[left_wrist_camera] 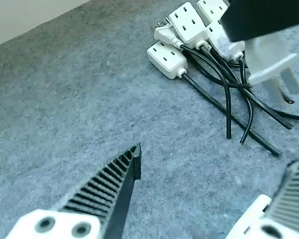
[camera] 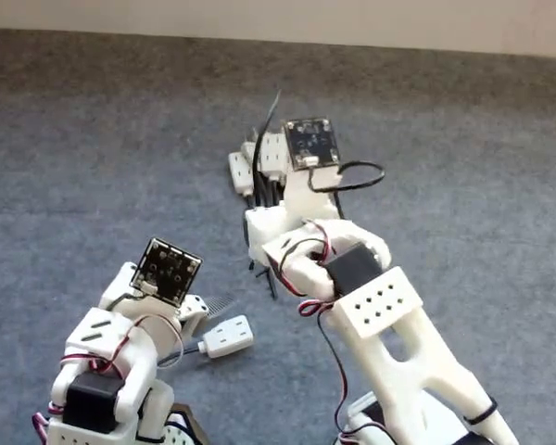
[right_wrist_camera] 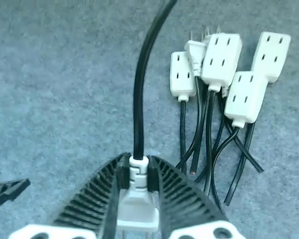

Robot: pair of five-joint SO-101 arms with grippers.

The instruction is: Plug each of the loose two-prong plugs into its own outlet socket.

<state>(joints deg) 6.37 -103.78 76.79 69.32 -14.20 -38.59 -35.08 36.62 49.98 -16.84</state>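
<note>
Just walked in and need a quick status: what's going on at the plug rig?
The right hand is shut on a white plug with a black cord, held short of a bunch of white socket blocks on the grey carpet. It is not in any socket yet. Another loose plug lies among the blocks. The left hand is open and empty over the carpet, with one more socket block lying beside it.
</note>
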